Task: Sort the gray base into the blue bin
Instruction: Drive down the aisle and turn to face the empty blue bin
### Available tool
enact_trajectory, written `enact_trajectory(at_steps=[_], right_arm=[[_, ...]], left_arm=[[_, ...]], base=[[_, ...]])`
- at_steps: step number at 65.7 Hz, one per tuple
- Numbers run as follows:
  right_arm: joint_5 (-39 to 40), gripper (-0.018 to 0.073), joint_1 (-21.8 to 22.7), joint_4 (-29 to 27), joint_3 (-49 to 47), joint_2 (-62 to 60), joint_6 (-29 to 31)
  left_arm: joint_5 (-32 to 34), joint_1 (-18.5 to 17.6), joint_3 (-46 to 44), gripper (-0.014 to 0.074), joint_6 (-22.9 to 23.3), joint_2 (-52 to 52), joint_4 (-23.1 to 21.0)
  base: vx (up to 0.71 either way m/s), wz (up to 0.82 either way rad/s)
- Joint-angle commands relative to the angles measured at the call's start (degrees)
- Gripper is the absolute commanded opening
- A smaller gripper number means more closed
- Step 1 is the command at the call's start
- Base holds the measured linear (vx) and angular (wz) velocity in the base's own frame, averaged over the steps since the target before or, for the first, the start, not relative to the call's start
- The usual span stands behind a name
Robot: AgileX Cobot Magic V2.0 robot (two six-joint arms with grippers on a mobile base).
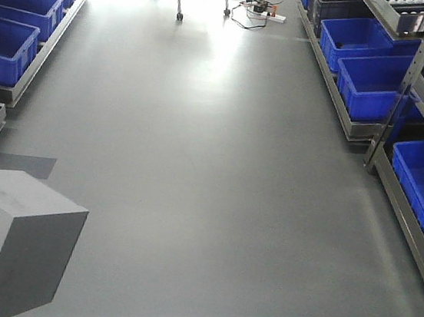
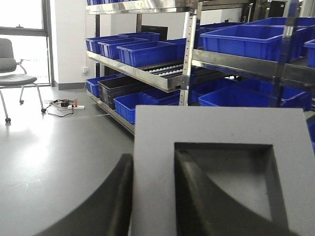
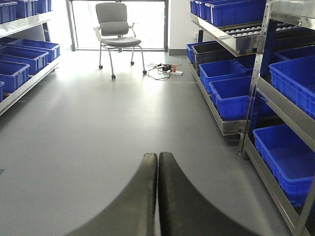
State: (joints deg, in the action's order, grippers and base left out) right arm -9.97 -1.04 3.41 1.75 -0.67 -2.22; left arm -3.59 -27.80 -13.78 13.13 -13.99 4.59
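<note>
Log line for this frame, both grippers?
left gripper: shut on matte gray recessed cube | right gripper: shut, empty | cube: not binned

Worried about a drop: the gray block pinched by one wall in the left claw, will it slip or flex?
The gray base looks rigid: its edges are straight in the left claw. Its matte faces probably resist slipping. Gripped by one wall, off-centre, it could swivel or sag.

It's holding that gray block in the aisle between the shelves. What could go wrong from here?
The left pincer grips the base by only one wall of its recess, so it could tilt or slip out. The base fills much of the left wrist view, which may hide a bin when lowering it. The right pincer is shut and empty, so nothing backs up the hold.
</note>
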Motion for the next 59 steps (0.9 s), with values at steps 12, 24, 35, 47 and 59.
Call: enact_trajectory(at_steps=[12,24,35,47,59], right_arm=[[4.28,-0.0009,0.26,0.35,0.83,-0.66,0.31],[4.28,-0.0009,0.26,0.35,0.83,-0.66,0.31],[4.28,-0.0009,0.26,0.35,0.83,-0.66,0.31],[4.28,-0.0009,0.26,0.35,0.83,-0.66,0.31],[4.28,-0.0009,0.26,0.35,0.83,-0.66,0.31]], left_arm=[[6.26,-0.39,-1.66,-0.0006,0.39,-0.45,-0.31],[6.26,-0.39,-1.66,-0.0006,0.39,-0.45,-0.31],[6.26,-0.39,-1.66,-0.0006,0.39,-0.45,-0.31],[6.26,-0.39,-1.66,-0.0006,0.39,-0.45,-0.31],[6.26,-0.39,-1.66,-0.0006,0.39,-0.45,-0.31]], base=[[0.44,0.01],[0.45,0.02],[0.45,0.03],[0.44,0.01],[0.42,0.00]])
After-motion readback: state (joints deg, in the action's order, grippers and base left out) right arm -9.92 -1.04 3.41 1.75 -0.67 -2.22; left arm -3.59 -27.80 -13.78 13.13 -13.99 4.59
